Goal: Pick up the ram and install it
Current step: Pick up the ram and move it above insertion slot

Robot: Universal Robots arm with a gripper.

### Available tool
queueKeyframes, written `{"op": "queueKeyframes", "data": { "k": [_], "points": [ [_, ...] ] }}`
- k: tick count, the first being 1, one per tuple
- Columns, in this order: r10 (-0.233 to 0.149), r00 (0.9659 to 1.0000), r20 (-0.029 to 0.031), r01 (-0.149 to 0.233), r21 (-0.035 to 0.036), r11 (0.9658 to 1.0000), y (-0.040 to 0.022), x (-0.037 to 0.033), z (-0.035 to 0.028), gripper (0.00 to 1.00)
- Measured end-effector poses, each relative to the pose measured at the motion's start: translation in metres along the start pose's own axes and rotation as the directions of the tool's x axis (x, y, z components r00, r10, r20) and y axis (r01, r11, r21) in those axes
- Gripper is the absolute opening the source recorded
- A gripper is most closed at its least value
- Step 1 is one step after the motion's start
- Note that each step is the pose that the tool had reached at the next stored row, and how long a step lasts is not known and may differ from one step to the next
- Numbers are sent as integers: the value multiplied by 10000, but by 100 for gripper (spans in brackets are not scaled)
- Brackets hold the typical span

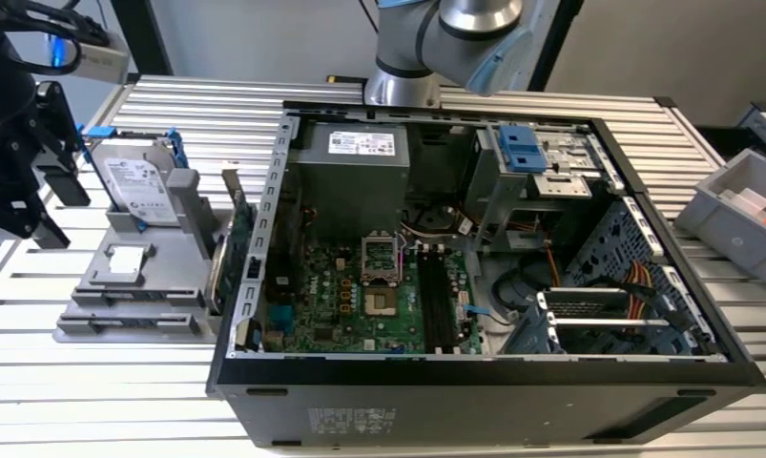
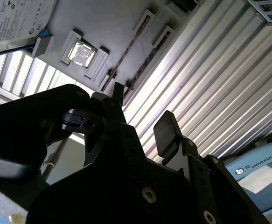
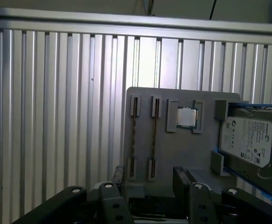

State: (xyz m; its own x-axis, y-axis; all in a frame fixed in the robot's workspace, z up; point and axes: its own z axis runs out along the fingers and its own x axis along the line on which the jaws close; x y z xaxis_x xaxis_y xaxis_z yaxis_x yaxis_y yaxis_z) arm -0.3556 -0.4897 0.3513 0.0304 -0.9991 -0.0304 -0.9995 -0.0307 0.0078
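My gripper is open, its two black fingers apart with nothing between them. In the exterior view the gripper hangs at the far left, beside the grey parts holder. In both wrist views it hovers above the holder's two long narrow slots, which are filled. The second wrist view has the gripper over the ribbed table next to those slots. The ram stands in the holder's slots. The motherboard's dark memory slots lie inside the open computer case.
On the holder sit a silver hard drive in a blue frame and a small square chip. A green card stands on edge between holder and case. A grey bin sits on the exterior view's right. The arm's base stands behind the case.
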Motion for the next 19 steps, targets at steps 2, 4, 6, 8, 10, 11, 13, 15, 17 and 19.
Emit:
{"op": "queueKeyframes", "data": {
  "k": [2, 4, 6, 8, 10, 11, 13, 15, 17, 19],
  "points": [
    [0, 10000, -1, 0, -1, 10000, 0, 0, 7, 100],
    [0, 10000, -1, 0, -1, 10000, 0, 1, 20, 100],
    [0, 10000, -1, 0, -2, 10000, 0, 1, 32, 100],
    [0, 10000, -2, 0, -3, 10000, 0, 1, 43, 100],
    [0, 10000, -1, 0, -2, 10000, 0, 2, 53, 100],
    [0, 10000, -1, 0, -2, 10000, 0, 2, 57, 100],
    [0, 10000, -2, 0, -3, 10000, 0, 2, 67, 100],
    [0, 10000, -1, 0, -2, 10000, -1, 2, 76, 100],
    [0, 10000, -1, 0, -2, 10000, -1, 3, 84, 100],
    [0, 10000, -2, 0, -3, 10000, -1, 3, 92, 100]
  ]
}}
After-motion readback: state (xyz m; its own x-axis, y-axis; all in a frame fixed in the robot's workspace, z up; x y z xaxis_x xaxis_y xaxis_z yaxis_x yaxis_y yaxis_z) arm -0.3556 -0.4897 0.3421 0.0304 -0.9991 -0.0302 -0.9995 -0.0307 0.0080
